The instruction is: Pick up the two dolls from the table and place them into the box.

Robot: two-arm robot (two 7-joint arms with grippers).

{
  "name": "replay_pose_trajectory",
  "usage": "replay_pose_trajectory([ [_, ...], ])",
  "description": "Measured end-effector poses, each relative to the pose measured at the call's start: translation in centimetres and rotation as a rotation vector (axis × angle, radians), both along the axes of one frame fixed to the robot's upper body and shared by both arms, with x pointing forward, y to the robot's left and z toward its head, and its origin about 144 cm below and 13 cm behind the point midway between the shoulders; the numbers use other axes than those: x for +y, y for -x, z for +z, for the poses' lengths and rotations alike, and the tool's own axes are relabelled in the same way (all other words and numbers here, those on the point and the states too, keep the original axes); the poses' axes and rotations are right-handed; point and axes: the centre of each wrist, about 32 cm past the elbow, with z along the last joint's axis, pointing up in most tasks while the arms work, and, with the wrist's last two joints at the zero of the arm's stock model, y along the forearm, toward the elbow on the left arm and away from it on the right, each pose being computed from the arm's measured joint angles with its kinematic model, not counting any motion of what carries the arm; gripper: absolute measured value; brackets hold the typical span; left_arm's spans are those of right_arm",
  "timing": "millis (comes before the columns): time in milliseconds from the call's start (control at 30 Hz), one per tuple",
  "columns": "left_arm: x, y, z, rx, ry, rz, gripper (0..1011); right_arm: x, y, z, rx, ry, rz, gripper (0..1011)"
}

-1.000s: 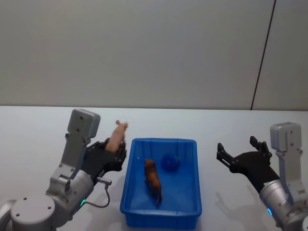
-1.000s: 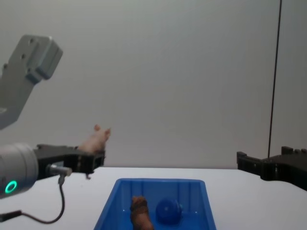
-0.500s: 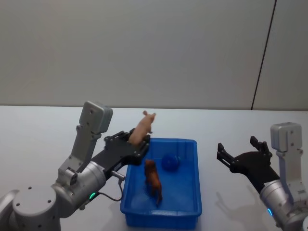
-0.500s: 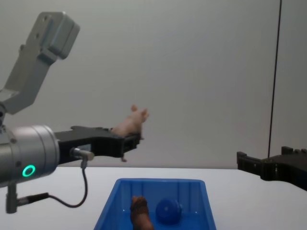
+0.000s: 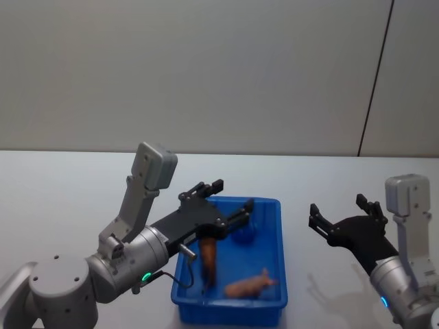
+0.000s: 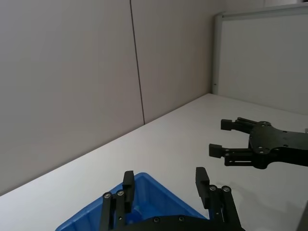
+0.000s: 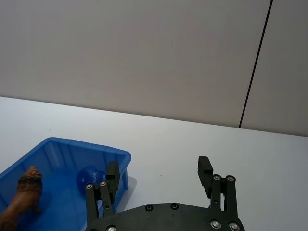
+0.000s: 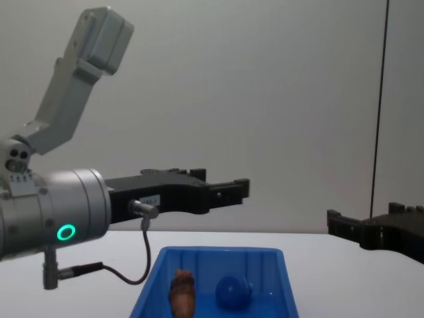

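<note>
The blue box [image 5: 230, 317] stands on the white table [image 5: 55, 199] between my arms. In it a brown lion-like doll [image 5: 208, 260] stands, and a pink animal doll [image 5: 250, 286] lies on its side near the front wall. The dark blue ball doll [image 5: 242, 237] sits at the back, partly behind my left gripper [image 5: 232, 195]. That gripper hovers open and empty over the box's rear half. The chest view shows the left gripper [image 8: 222, 180] above the box [image 8: 218, 254], the brown doll [image 8: 180, 291] and the ball [image 8: 233, 291]. My right gripper [image 5: 336, 205] hangs open to the right of the box.
A grey wall with a dark vertical seam [image 5: 374, 82] rises behind the table. A black cable [image 8: 142, 265] loops under my left wrist. The right wrist view shows the box's rim [image 7: 72, 143], the lion doll [image 7: 24, 199] and the ball [image 7: 89, 175].
My left gripper swung right over the box and opened. The pink doll it held dropped and now lies in the box. The right arm stayed still.
</note>
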Motion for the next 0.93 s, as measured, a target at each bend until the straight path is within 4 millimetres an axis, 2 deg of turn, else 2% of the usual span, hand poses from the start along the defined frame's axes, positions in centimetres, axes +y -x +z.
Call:
replay_pose_trajectory([
  [300,-0.31,-0.45,-0.18,0.000,0.013,-0.054,1000,0.00,0.00,0.00,0.000,0.000,0.000,1001],
  [933,-0.54,-0.77,-0.29,-0.001,0.024,-0.094,1001,0.00,0.00,0.00,0.000,0.000,0.000,1001],
])
